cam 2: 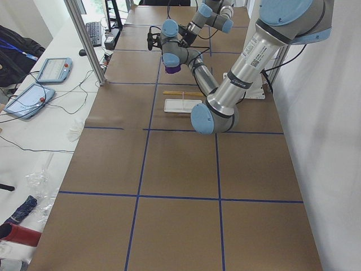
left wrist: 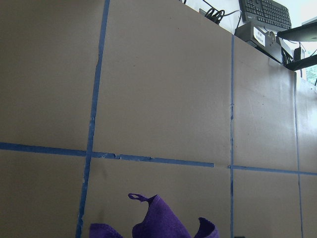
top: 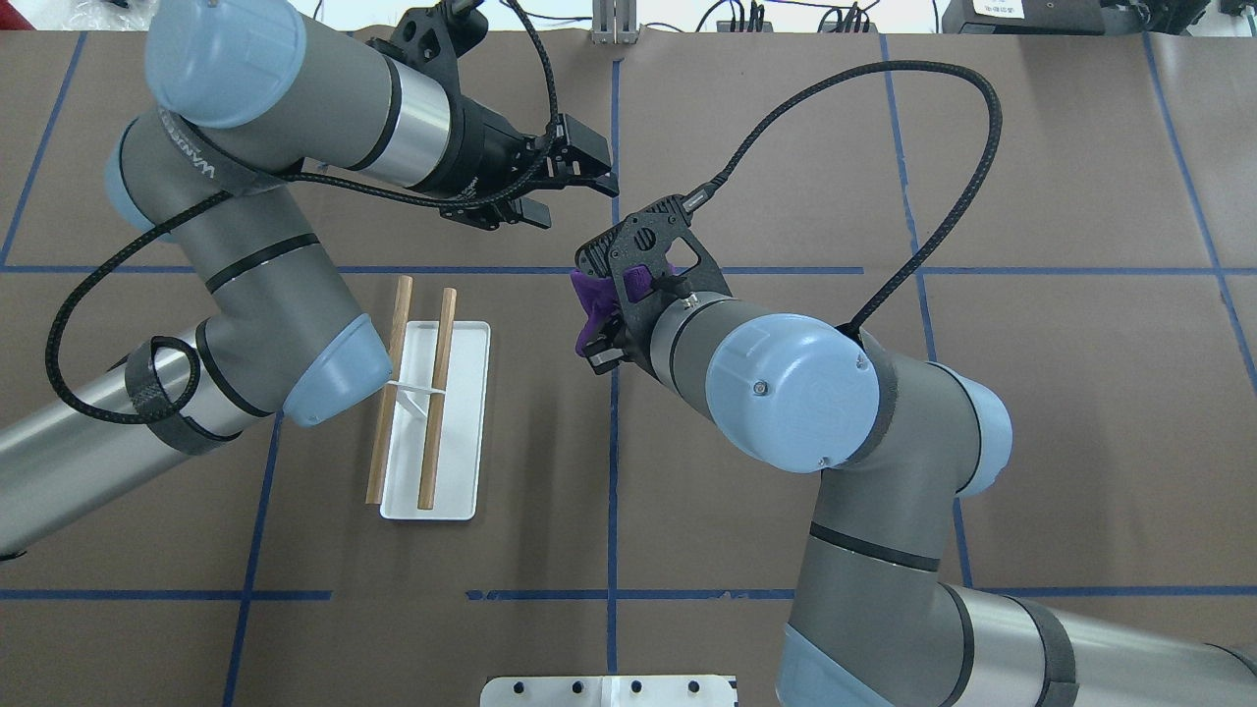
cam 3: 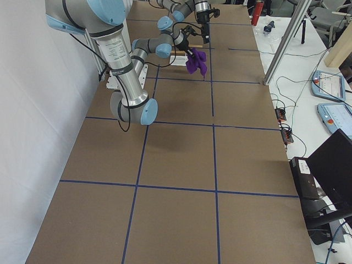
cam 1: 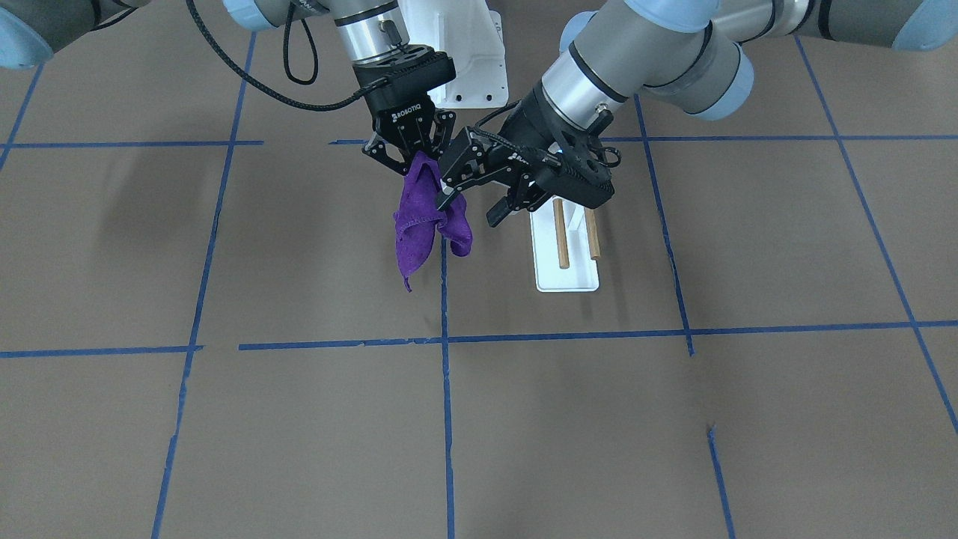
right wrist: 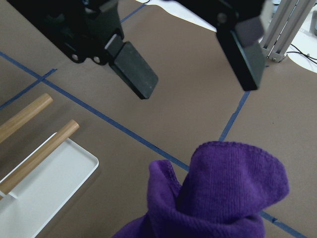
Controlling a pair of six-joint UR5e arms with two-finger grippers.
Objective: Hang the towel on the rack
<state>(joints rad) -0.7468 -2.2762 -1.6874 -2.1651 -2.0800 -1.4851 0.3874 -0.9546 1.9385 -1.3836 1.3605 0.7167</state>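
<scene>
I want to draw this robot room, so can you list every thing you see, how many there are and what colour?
towel: one, purple, hanging from the right gripper above the table, beside the rack.
rack: one, white base and upright, on the table, on the robot's left of the towel.
dowels: two, brown, side by side on the rack, bare.
table: one, brown, crossed by blue tape lines.
pedestal: one, white, at the robot's base.
tablets: two, pale blue-grey, on the white side table.
keyboard: one, black, same side table.
left arm, right arm: grey, light blue caps.
left gripper: black, open, close to the towel.
right gripper: black, shut on the towel.
</scene>
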